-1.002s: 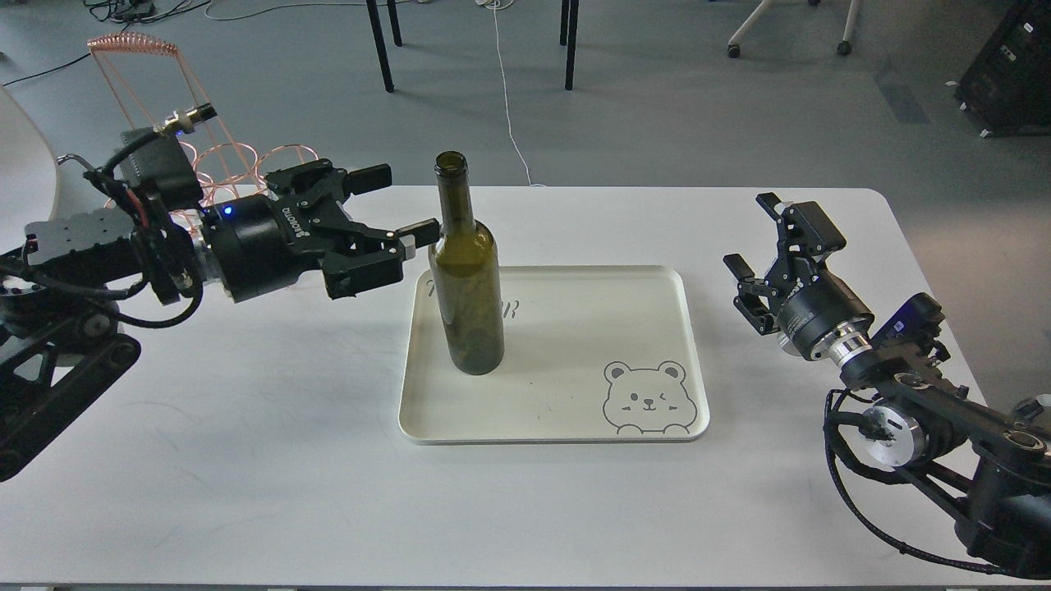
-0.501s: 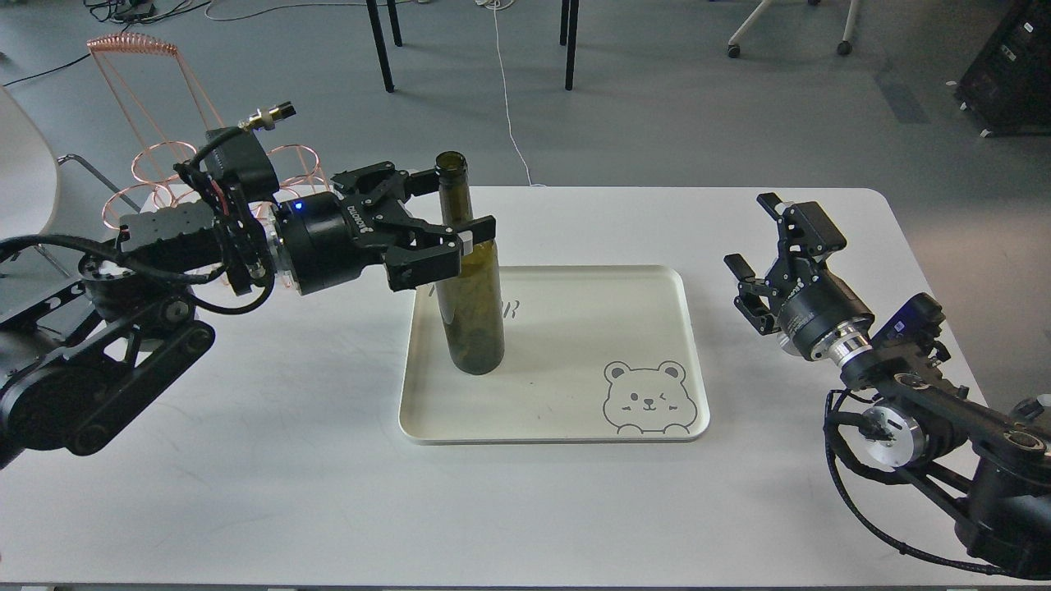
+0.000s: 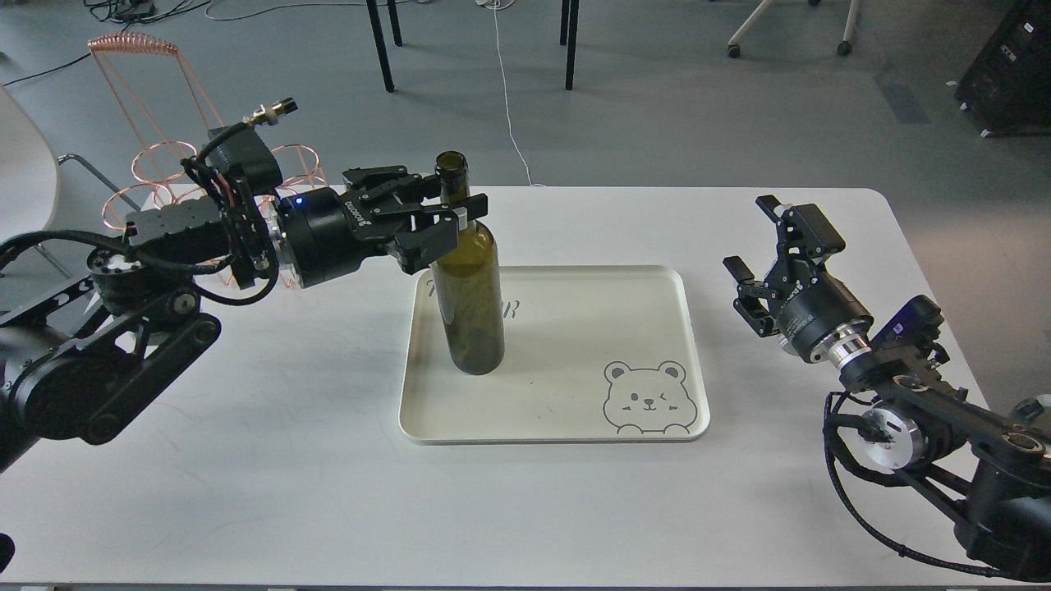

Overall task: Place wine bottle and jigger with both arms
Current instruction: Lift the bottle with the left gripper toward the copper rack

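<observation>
Here, your white table carried a cream tray with a bear drawing in its near right corner, and the wine bottle stood upright on the tray's left part. Your left gripper reached in from the left with its fingers closed around the bottle's neck just above the shoulder, in front of a copper wire rack at the table's far left edge. Your right gripper hovered right of the tray, fingers spread and empty.
</observation>
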